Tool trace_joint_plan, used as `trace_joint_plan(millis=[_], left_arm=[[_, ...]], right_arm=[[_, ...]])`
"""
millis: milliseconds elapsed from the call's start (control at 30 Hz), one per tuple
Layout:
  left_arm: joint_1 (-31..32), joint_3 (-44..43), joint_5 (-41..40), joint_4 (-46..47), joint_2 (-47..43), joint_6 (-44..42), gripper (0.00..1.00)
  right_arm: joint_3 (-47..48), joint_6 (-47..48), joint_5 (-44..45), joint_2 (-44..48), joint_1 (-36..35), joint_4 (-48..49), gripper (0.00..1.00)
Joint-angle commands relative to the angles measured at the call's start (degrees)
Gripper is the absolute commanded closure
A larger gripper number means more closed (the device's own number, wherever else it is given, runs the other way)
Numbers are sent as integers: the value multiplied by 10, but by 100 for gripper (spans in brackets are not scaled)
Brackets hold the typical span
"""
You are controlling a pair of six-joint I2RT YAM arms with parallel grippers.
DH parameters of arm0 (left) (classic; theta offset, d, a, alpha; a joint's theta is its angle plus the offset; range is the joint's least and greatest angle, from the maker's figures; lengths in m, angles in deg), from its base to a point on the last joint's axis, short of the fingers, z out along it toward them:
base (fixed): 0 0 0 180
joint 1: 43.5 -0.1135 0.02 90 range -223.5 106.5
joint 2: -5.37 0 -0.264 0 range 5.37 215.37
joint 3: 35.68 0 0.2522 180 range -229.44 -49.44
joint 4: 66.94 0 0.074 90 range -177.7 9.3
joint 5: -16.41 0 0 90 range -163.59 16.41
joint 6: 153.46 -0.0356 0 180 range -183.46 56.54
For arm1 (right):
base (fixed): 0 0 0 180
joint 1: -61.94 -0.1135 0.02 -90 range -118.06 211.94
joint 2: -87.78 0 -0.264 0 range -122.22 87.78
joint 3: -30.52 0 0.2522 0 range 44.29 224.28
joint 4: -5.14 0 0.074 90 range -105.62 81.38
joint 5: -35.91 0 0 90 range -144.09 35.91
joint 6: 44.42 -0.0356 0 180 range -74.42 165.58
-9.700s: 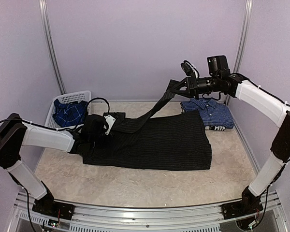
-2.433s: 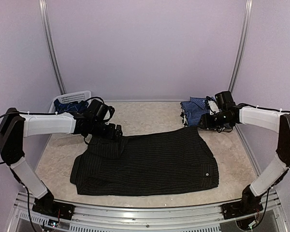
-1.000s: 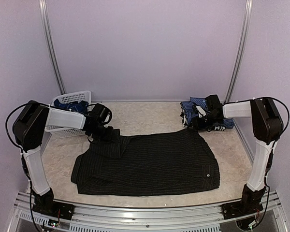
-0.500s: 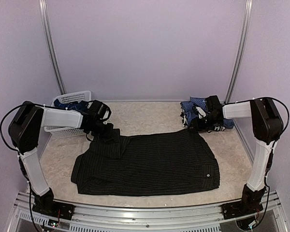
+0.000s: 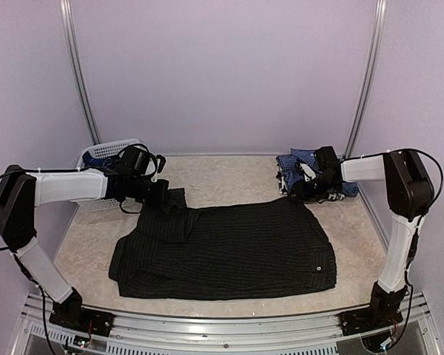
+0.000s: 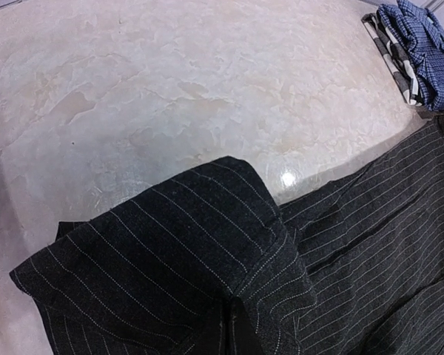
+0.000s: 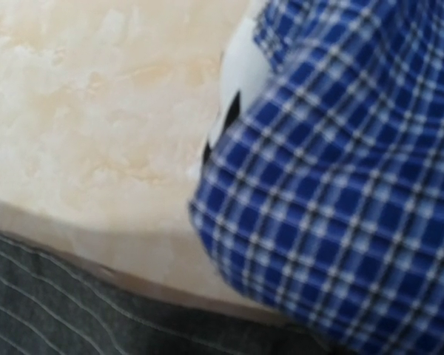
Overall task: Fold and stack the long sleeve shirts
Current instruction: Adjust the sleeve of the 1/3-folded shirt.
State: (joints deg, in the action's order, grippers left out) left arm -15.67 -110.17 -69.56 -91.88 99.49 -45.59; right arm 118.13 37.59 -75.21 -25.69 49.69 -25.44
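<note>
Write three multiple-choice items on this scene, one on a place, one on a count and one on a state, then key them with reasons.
1. Where is the darker blue plaid shirt?
A) in the white basket
B) draped over an arm
C) on the floor

2. How many shirts show in the top view?
A) two
B) three
C) four

3. The black pinstriped shirt is:
A) lying spread on the table
B) hanging in the air
C) rolled into a ball

Key:
1 A: the plaid cloth shows inside the basket's rim.
2 C: black, plaid, and the two stacked shirts at far right.
3 A: it lies flat, its left part folded over.
</note>
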Motion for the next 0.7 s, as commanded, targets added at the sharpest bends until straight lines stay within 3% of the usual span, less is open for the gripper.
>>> trace_joint_plan(millis=[0, 467, 533, 667], left_arm=[[2, 20, 36, -4, -23, 11, 100], [52, 63, -11, -42, 3, -9, 100], [63, 61, -35, -44, 0, -18, 87], [92, 67, -76, -44, -32, -24, 49]], right_arm=[[-9, 8, -7, 34, 0, 11, 47], [-36, 3, -25, 25, 0, 25, 48], [-40, 3, -24, 27, 0, 25, 48], [-48, 4, -20, 32, 0, 26, 48]])
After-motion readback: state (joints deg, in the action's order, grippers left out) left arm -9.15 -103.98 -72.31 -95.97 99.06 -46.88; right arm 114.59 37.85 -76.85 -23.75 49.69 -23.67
